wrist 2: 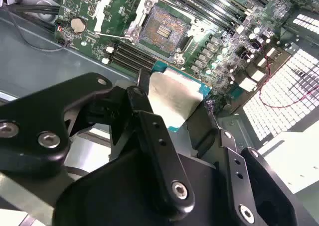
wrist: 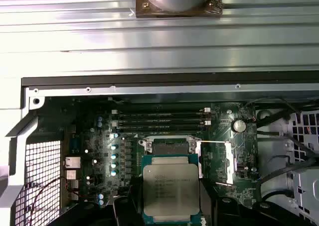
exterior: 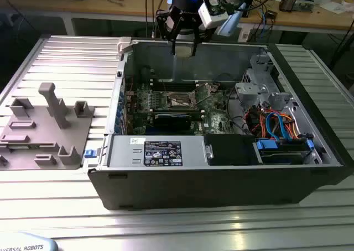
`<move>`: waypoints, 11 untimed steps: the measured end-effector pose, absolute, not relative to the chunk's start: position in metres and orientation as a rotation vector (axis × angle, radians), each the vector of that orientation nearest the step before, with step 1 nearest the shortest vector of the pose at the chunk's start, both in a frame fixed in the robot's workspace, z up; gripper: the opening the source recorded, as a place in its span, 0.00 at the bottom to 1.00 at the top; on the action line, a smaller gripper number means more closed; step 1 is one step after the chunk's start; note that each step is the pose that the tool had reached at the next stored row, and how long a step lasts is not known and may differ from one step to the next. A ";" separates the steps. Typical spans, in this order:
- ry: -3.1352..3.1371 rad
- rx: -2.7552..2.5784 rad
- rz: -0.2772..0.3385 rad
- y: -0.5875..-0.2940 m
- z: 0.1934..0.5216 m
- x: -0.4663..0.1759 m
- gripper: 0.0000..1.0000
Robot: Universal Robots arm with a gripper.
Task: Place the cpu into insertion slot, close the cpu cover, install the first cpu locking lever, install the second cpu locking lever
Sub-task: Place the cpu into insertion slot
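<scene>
while my end effector (wrist 2: 174,104) is clamped on the flat silver-grey square cpu (wrist: 171,190) well above the dark-centred insertion slot (wrist 2: 162,31), i'd say step 1; seating prob needs edges squared w/ socket.

Robotics lab: slotted aluminium table (exterior: 66,57), cable-strewn workbench (exterior: 110,6) behind.

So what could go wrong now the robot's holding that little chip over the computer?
Three things, maybe.
1. The hand pinches the cpu only by its edges, up above the insertion slot, so a slip could drop it.
2. The slot lies open, so a crooked or off-centre landing might hurt its fine contacts.
3. The cpu cover lies flipped open right beside the slot, so the chip could bump it going down.
</scene>
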State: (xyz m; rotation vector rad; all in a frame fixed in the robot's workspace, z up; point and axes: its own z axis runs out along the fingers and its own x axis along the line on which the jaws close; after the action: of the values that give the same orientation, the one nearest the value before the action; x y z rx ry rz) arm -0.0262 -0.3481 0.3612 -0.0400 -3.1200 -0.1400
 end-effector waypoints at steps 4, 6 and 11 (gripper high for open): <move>-3.120 -0.040 -0.140 -0.348 0.361 -0.026 0.54; -3.120 -0.040 -0.140 -0.348 0.355 -0.027 0.54; -3.120 -0.040 -0.140 -0.348 0.354 -0.027 0.54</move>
State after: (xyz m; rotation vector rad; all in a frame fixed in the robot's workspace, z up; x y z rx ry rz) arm -0.0266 -0.3481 0.3539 -0.0400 -3.1200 -0.1400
